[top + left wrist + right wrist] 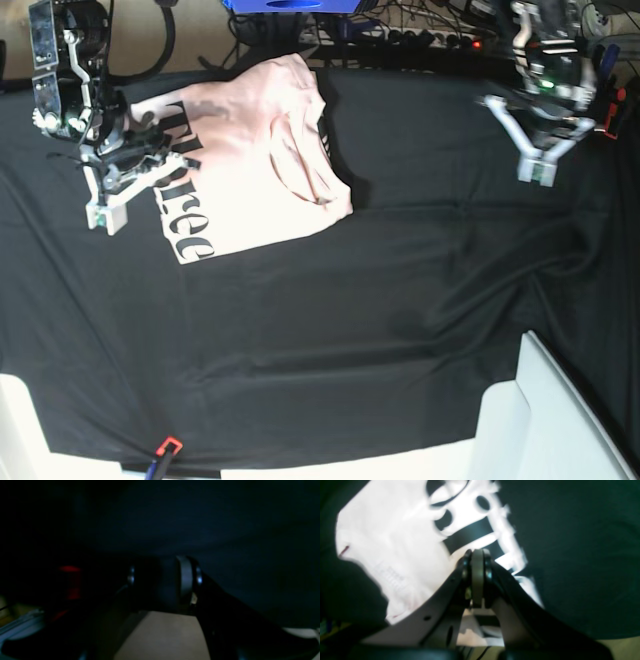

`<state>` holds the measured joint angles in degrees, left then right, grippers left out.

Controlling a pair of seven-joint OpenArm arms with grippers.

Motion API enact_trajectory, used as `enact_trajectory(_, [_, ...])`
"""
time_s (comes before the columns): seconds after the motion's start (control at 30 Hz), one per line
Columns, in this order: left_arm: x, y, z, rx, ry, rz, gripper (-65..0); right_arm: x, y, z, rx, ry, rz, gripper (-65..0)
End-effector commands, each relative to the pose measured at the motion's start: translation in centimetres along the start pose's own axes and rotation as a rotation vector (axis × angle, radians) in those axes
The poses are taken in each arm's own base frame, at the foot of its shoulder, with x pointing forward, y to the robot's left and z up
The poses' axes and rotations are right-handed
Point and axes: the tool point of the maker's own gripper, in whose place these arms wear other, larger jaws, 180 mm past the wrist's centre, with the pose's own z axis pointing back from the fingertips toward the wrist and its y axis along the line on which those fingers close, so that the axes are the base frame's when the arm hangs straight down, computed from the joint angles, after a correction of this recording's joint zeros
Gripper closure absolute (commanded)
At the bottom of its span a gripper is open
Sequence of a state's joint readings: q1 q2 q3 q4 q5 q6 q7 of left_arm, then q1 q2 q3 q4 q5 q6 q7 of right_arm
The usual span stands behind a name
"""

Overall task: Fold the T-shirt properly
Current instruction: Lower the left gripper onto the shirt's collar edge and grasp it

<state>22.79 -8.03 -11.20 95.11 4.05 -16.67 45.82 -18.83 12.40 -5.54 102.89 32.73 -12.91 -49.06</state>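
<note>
Beside T-shirt (260, 170) edge, right tool (105, 215).

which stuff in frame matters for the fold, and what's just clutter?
Job:
- T-shirt, partly folded, print showing
- right gripper, shut at the shirt's edge
- left gripper, over bare black table cloth, away from the shirt

Lying about:
- blue box at the far edge
- cables
- white panel, near corner

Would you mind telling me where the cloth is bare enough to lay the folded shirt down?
The black cloth is bare below the T-shirt and between it and the left hand. It is crowded by the right hand at the shirt's printed edge.
</note>
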Motion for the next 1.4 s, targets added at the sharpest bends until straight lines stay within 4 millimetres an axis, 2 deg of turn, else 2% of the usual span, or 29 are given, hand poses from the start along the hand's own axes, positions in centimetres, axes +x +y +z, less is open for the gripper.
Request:
enact_trajectory(0.0, [1.4,-0.9,0.2,-0.033,-0.047,0.009,-21.2,1.5,-0.1,0.4,-0.001,-0.05,0.018,0.0])
enact_trajectory(0.07, [0.8,-2.9,0.4,-0.117,-0.025,0.054,-21.7,1.4,-0.3,0.4,-0.005,-0.048,0.021,0.0])
enact_trajectory(0.13, [0.8,-3.6,0.6,-0.179,-0.029,0.112,-26.5,1.3,-0.5,0.5,-0.009,-0.045,0.019,0.0])
enact_trajectory(0.27, [1.6,-3.4,1.7,-0.298,-0.078,0.208,-47.0,1.1,-0.4,0.5,-0.008,-0.04,0.02,0.0])
enact_trajectory(0.37, [3.4,-2.9,3.1,-0.4,-0.14,0.265,-65.0,1.1,-0.4,0.5,-0.007,-0.039,0.021,0.0])
enact_trajectory(0.5, [4.6,-4.5,4.6,-0.561,-0.205,0.254,-65.0,1.1,-0.3,0.5,-0.005,-0.038,0.021,0.0])
enact_trajectory(0.77, [5.0,-10.2,6.9,-0.774,-0.287,0.152,-65.0,1.0,-0.4,0.4,-0.007,-0.037,0.021,0.0])
enact_trajectory(0.87, [5.1,-11.1,7.2,-0.799,-0.3,0.155,-65.0,1.0,-0.4,0.4,-0.007,-0.037,0.021,0.0])
enact_trajectory(0.93, [5.1,-11.4,6.9,-0.805,-0.297,0.175,-65.0,1.0,-0.4,0.4,-0.007,-0.037,0.021,0.0])
enact_trajectory(1.13, [3.1,-13.2,3.6,-0.839,-0.193,0.31,-65.0,0.1,-1.2,-0.3,-0.027,-0.004,0.009,0.0])
enact_trajectory(1.23, [3.4,-13.7,3.4,-0.849,-0.196,0.328,-65.0,-0.7,-1.6,-0.8,-0.031,0.021,0.013,0.0])
enact_trajectory(1.37, [4.4,-13.9,4.0,-0.853,-0.226,0.322,-65.0,-0.8,-0.9,-0.9,0.017,0.025,0.069,0.0])
